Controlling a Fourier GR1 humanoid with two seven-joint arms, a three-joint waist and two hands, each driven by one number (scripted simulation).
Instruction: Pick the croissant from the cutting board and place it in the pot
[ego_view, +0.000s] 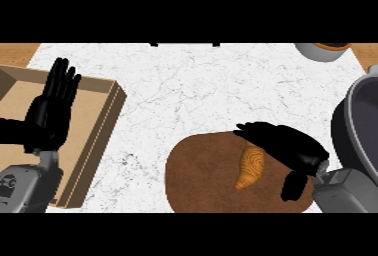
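Reaching over the round brown cutting board (203, 175) near the counter's (199, 85) front edge, our right hand (288, 145) arches above the croissant (251, 167). Its fingers (255, 131) curl down over the pastry's far end and the thumb (293, 186) hangs at the near side, yet we cannot tell whether they actually touch it. The croissant lies lengthwise on the right half of the board. We see the dark grey pot (354, 130) at the counter's right edge, just beside the board. Our left hand (52, 107) rests open with straight fingers pointing up, over a shallow wooden tray (100, 135) at the left edge. A small bowl (321, 51) sits at the far right corner, partly cut off.
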